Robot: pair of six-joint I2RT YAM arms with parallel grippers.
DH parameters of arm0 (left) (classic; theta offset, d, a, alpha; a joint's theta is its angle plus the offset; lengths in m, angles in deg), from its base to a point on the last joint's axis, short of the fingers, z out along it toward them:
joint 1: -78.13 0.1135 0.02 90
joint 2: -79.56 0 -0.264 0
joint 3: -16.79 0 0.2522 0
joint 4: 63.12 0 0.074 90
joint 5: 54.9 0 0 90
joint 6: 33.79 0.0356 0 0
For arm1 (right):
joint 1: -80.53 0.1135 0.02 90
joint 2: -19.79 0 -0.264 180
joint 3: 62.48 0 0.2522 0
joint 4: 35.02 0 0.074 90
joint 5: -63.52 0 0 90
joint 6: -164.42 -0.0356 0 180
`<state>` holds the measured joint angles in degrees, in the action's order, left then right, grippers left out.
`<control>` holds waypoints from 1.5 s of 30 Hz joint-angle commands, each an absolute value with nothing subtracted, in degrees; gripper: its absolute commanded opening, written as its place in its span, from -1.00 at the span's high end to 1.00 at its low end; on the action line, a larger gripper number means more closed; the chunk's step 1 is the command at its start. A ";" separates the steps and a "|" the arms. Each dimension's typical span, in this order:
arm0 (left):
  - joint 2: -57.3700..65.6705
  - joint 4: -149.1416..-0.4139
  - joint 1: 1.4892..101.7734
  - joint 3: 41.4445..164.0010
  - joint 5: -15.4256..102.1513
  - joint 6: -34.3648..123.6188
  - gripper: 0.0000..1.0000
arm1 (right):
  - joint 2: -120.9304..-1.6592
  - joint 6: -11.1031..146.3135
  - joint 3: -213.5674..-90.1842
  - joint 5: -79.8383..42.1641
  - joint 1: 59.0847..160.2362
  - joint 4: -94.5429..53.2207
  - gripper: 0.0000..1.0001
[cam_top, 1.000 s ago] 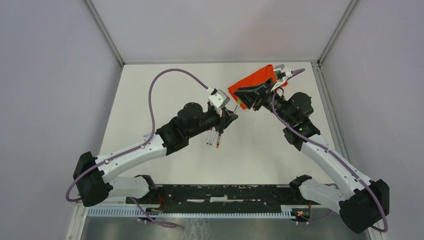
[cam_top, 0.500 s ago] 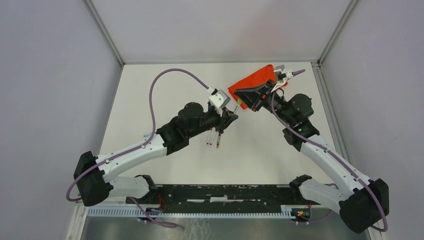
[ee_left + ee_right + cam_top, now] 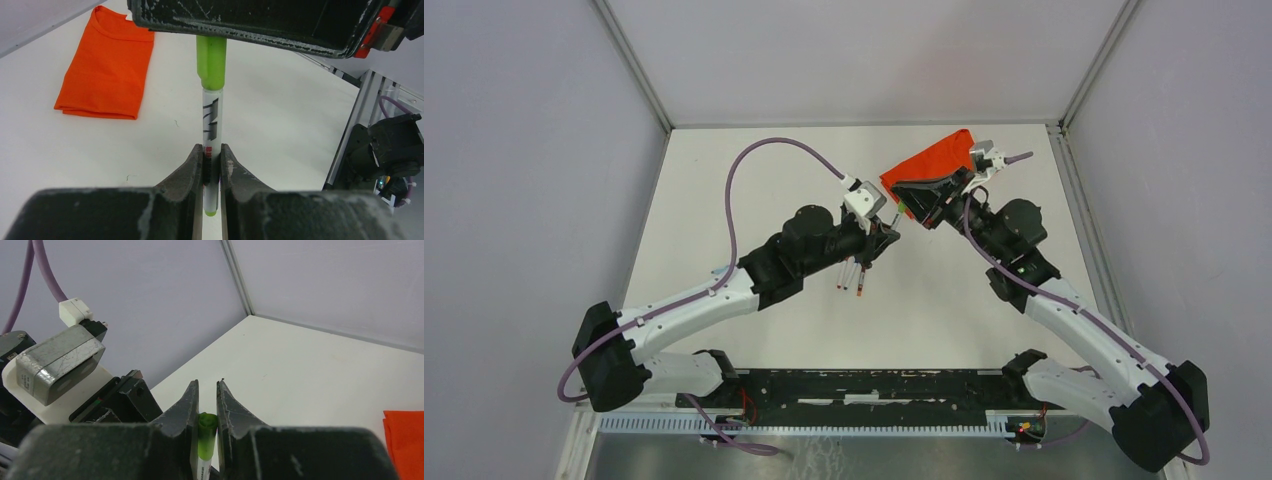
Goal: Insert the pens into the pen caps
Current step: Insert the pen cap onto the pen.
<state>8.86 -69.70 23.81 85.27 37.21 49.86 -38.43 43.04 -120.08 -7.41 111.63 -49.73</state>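
Clamping the green pen (image 3: 211, 115), the left hand (image 3: 212, 152) shows clearly only wrist-side (right hand (image 3: 207, 390) pinches the green cap (image 3: 207, 432)).

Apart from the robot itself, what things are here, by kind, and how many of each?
Green pen, held up: 1
Green cap on it: 1
Pens lying on the table: at least 3 in view
Orange shirt: 1
Total: at least 6
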 commanded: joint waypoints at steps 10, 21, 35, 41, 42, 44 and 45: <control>12.99 -59.13 29.32 90.76 40.11 46.57 0.95 | -35.89 46.83 -110.88 -12.93 117.64 -44.03 1.00; 13.94 -57.62 32.84 90.46 44.07 45.98 0.95 | -37.92 42.55 -101.69 -15.44 122.66 -50.99 1.00; 15.01 -55.83 35.30 89.88 44.94 44.70 0.96 | -45.16 37.01 -94.14 -16.03 131.49 -60.32 1.00; 15.14 -55.50 35.67 89.60 45.37 44.63 0.96 | -47.50 36.06 -93.51 -16.22 133.00 -62.73 1.00; 15.07 -55.71 35.68 89.61 45.59 44.84 0.96 | -47.16 36.37 -94.13 -16.42 132.99 -62.09 1.00; 14.90 -56.14 35.62 89.58 45.97 45.31 0.96 | -45.43 39.01 -97.16 -18.15 132.39 -58.12 1.00; 14.70 -56.64 35.64 89.72 46.38 45.64 0.95 | -44.04 40.86 -98.99 -18.87 131.72 -55.20 1.00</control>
